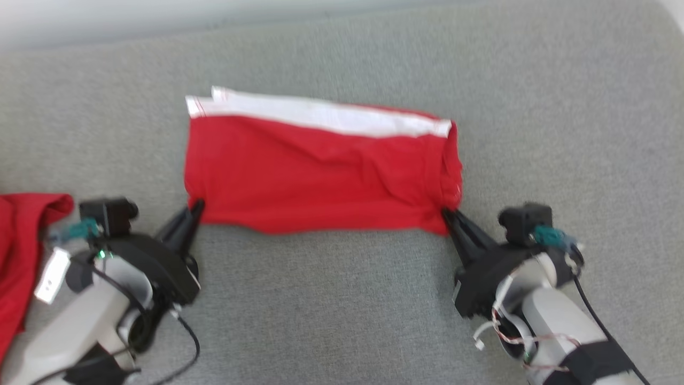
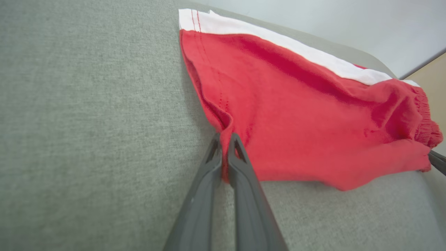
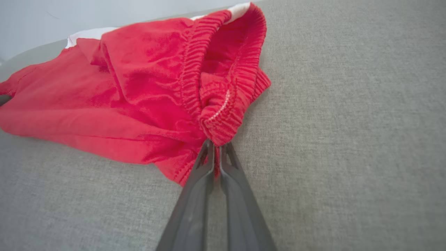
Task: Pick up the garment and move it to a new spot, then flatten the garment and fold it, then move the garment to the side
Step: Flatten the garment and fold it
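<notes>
Lies on a grey woven surface [image 1: 342, 299]: folded red garment [image 1: 320, 171], long axis left to right, white band along the far edge, ribbed elastic waistband pointing right. Soft, wrinkled knit. Pinched at its near corners by left gripper [image 1: 195, 207] and right gripper [image 1: 448, 214], fingers pressed together. Far left, another red cloth [image 1: 21, 240].

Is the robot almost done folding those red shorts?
About halfway, it seems. Done: the red shorts lie fairly flat on the grey surface. In hand: the left gripper and right gripper each have their fingers pinched shut on a near corner. Left: folding that near edge over, then moving the shorts to the side.
</notes>
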### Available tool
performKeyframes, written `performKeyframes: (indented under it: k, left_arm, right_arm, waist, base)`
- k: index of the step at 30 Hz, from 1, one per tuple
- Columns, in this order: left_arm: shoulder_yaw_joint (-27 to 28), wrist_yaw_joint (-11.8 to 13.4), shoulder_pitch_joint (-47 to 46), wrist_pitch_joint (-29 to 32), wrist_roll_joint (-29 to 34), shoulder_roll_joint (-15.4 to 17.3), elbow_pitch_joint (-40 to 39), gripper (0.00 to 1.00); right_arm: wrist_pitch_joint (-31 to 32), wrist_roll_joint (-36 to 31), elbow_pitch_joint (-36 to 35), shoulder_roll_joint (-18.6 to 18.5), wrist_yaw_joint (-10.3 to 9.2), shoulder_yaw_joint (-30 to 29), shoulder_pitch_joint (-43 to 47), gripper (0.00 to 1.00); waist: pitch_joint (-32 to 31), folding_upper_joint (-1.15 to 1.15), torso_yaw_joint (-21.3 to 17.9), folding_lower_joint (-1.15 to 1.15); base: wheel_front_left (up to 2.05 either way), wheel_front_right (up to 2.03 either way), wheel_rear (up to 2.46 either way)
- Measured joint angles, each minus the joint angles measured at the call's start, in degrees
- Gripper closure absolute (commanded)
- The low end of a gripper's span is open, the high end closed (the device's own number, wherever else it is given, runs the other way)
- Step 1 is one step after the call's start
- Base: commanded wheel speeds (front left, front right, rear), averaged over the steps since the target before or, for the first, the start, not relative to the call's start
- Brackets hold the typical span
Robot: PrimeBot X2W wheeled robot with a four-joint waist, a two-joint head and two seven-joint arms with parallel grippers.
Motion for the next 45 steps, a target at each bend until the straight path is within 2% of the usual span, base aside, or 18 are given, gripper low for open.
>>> performKeyframes:
  k: [6, 17, 34, 39, 45]
  left_arm:
    - [-1.2, 0.0, 4.1, -1.9, -1.4, -0.8, 0.5, 1.0]
    - [-3.1, 0.0, 12.1, -3.3, -2.4, -3.4, 1.2, 1.0]
    - [-3.5, 0.0, 17.6, -3.9, -2.8, -3.4, 1.3, 1.0]
    - [-3.3, 0.0, 19.1, -4.1, -3.0, -3.2, 1.3, 1.0]
    - [-3.1, 0.0, 19.9, -4.4, -4.0, -3.6, 1.6, 1.0]
  right_arm:
    - [-0.3, 2.4, 2.3, -1.2, 2.92, -0.5, 3.9, 1.0]
    - [0.4, 6.5, 4.5, -2.6, 5.46, 0.3, 11.0, 1.0]
    - [3.6, 9.6, 3.0, -4.1, 6.37, 3.2, 15.2, 1.0]
    - [6.0, 10.2, 3.0, -4.2, 6.37, 4.5, 15.4, 1.0]
    - [8.0, 10.4, 2.9, -5.7, 6.38, 4.6, 15.6, 1.0]
  waist:
    - [-4.2, 0.0, 1.0, -0.01]
    - [-13.1, 0.0, 4.5, -0.02]
    - [-19.9, -0.01, 13.0, -0.01]
    - [-20.8, -0.01, 13.7, -0.01]
    - [-20.5, 0.0, 12.6, 0.0]
  base:
    - [0.0, 0.0, 0.0]
    - [0.0, 0.0, 0.0]
    - [0.0, 0.0, 0.0]
    - [0.0, 0.0, 0.0]
    - [0.0, 0.0, 0.0]
